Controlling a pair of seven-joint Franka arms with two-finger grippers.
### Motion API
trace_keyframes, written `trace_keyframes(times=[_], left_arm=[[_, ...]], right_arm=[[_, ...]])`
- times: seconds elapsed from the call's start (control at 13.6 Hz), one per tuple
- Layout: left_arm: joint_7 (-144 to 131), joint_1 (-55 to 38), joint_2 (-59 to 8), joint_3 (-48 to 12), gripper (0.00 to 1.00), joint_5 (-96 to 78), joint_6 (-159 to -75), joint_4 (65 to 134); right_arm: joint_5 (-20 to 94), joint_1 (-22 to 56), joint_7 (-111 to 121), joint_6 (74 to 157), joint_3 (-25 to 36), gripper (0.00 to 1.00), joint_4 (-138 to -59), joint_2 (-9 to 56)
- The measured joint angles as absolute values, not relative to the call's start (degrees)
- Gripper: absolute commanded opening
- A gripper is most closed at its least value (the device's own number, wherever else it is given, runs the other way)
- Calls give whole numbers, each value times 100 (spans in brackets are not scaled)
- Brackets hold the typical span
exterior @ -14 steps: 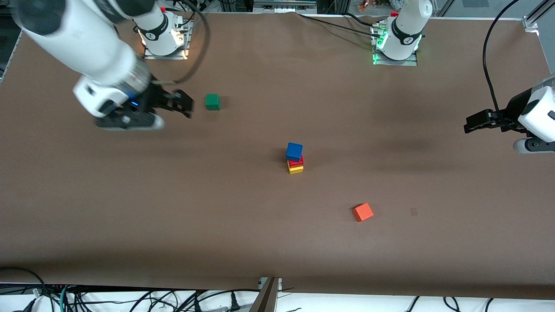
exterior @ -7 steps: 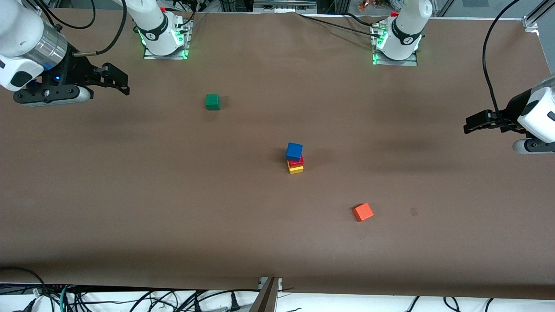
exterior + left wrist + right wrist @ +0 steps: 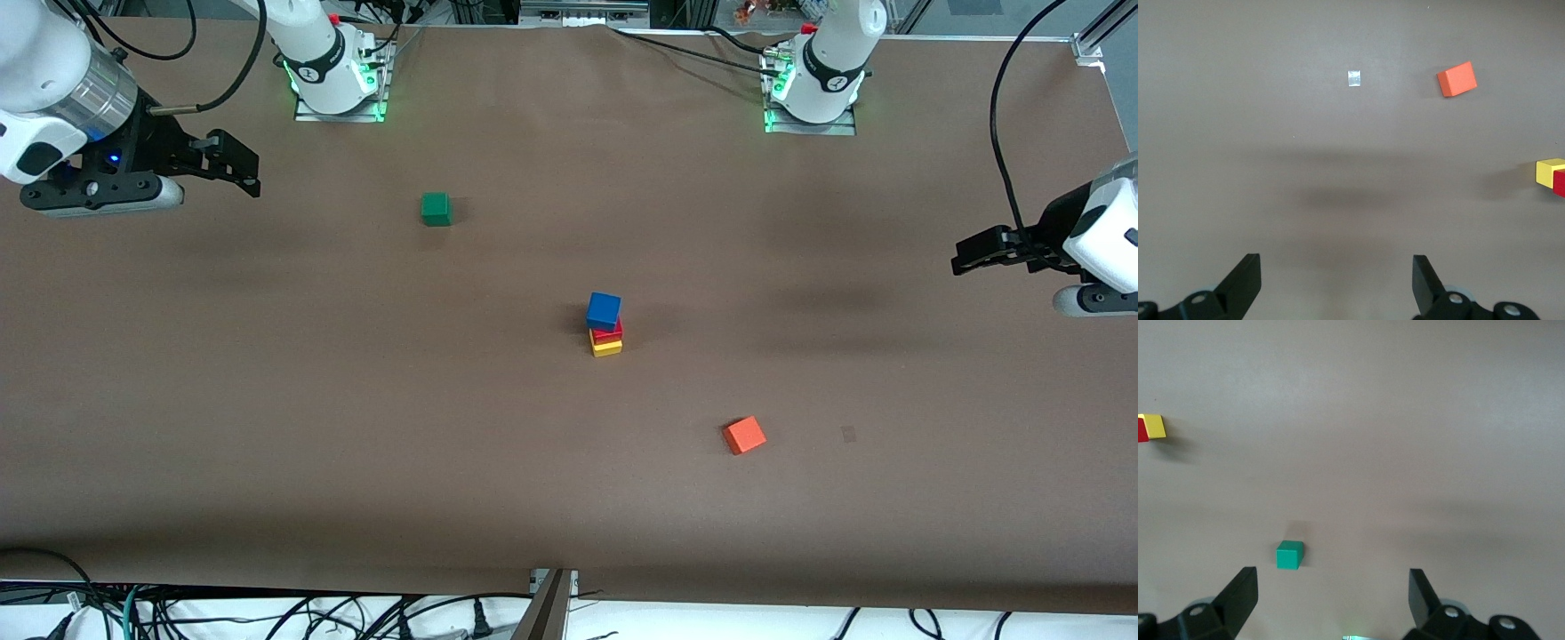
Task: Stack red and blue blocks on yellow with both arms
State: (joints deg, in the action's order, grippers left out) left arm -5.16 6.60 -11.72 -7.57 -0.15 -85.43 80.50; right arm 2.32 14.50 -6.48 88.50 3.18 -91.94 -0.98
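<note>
front view: high camera facing the robots, taking in the whole table (image 3: 267,427), bases along the top. left wrist view: looks down past its own fingers (image 3: 1245,283) from well above the surface. right wrist view: likewise. shared: orange cube (image 3: 744,436) (image 3: 1457,79) in front and left wrist; green cube (image 3: 436,209) (image 3: 1289,555) in front and right wrist; yellow cube (image 3: 607,348) (image 3: 1549,172) (image 3: 1154,426) in all three.

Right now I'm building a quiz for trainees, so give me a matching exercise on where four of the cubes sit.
Things:
1. blue block
2. yellow cube
3. green cube
4. orange cube

Places:
A. bottom of the stack
B. alone, nearest the front camera
C. top of the stack
D. alone, toward the right arm's end

Pairs: 1-C, 2-A, 3-D, 4-B
</note>
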Motion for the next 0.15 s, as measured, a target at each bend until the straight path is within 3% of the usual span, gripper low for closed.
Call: trace_keyframes(times=[0.15], left_arm=[[-516,660,-1174,-755,100,-15,-8543,8049]], right_arm=[[232,1451,-646,8850,317,100,-9168,-97]])
